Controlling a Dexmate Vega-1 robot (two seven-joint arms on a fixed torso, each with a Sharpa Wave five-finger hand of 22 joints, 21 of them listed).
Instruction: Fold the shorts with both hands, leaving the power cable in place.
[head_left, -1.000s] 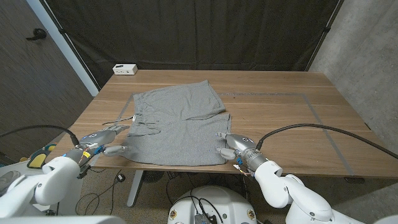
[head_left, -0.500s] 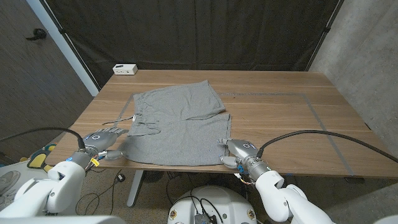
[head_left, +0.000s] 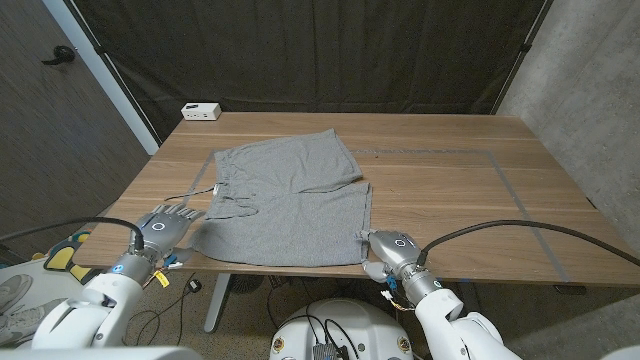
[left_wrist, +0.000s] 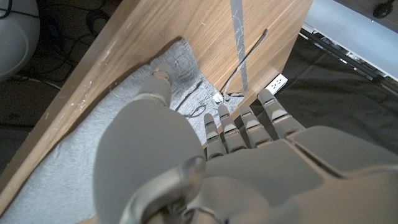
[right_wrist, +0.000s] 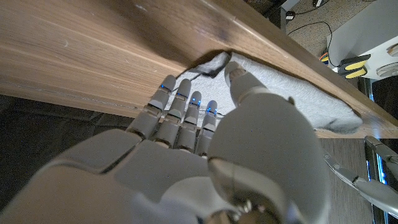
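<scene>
Pulling back toward the near counter edge, both your arms have retreated over the last second: the left robot hand (head_left: 166, 226) sat with fingers up on the waistband side of the gray shorts (head_left: 285, 200) and now hangs just off the front left corner of the cloth, while the right robot hand (head_left: 385, 248) has slid from the near right corner of the shorts down to the counter (head_left: 450, 190) lip. The shorts themselves haven't shifted; they lie flat and spread on the counter's left-middle, waistband and drawstring to your left, legs to your right, no fold started.

Left robot hand: fingers spread, gripping nothing; the left wrist view shows the thumb (left_wrist: 157, 87) over the gray fabric edge at the counter rim and the fingers (left_wrist: 249, 124) stretched out above the cloth. Right robot hand: fingers extended under or against the counter's front edge, thumb (right_wrist: 239, 78) near the shorts' corner (right_wrist: 211, 65); nothing pinched as far as I can tell, but it reads only part open.

Looks like you're lining up to get under the near hem from the edge. A thin cord (head_left: 198, 190) lies on the counter by the waistband; a small white box (head_left: 201, 111) sits at the far left corner. Keep clear of the cord when you lift.
</scene>
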